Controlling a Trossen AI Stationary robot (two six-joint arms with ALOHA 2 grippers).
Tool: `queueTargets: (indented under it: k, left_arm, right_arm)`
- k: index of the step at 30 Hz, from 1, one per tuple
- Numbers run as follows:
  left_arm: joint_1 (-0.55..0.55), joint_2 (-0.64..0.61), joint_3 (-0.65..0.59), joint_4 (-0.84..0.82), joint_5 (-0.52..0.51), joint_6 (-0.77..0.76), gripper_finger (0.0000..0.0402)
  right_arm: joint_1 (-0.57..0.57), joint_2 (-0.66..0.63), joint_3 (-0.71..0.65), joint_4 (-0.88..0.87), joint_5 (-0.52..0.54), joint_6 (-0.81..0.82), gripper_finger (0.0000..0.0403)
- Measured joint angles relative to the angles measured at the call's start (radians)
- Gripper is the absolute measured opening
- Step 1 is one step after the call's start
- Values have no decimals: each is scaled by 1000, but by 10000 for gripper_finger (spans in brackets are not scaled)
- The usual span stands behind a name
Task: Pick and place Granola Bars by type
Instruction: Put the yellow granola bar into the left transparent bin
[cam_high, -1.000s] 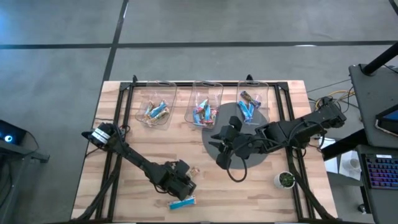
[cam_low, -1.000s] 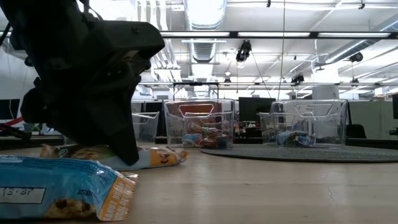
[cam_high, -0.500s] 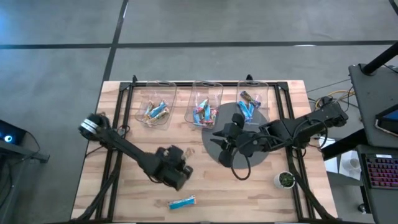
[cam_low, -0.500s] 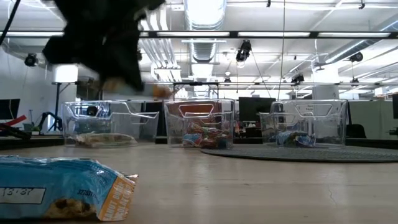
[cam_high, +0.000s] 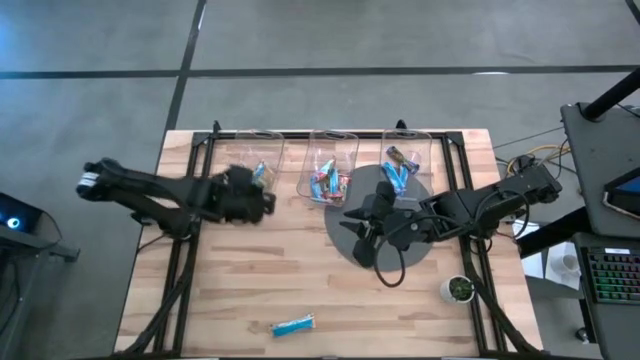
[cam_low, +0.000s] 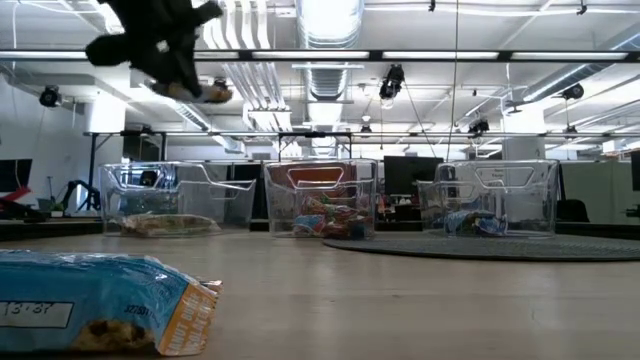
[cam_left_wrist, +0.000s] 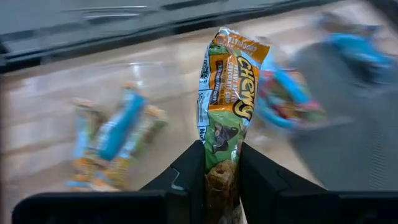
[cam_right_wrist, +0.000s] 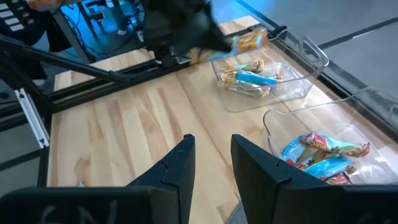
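Observation:
My left gripper hangs high over the near rim of the left clear bin and is shut on a tan and gold granola bar. The low view shows that bar well above the bins. The left bin holds tan and blue bars. Red and blue bars lie in the middle bin, and blue and dark bars in the right bin. One blue bar lies flat on the table near its near edge. My right gripper is mostly shut above the round grey mat. My left gripper pinches the tan bar between its two fingers at one end of the wrapper. The rest of the bar sticks out forward past the fingertips. The bar is lifted clear, high above the table and the bins.
Three clear bins stand in a row along the far edge. A black frame rail runs beside the left bin. A small round green thing sits near the right edge. Bare wood lies between the bins and the blue bar.
My left gripper has risen from the table near the near edge, lifting the tan bar clear of the wood, and has swung far and left to the left bin. The blue bar has stayed where it was.

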Motion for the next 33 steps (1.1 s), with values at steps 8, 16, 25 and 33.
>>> queueTargets:
  k: [8, 16, 25, 33]
  left_arm:
    - [346, -169, -193, 201, 184, 309, 66]
    - [538, -206, -405, 557, 246, 409, 67]
    - [634, -201, -491, 712, 384, 497, 123]
    - [626, -224, -413, 699, 459, 541, 153]
  right_arm:
    - [-1, 0, 0, 0, 1, 29, 95]
    - [-3, 0, -10, 1, 75, 99, 95]
    - [-3, 0, -61, 0, 89, 215, 95]
    - [-6, 0, -89, 1, 150, 258, 96]
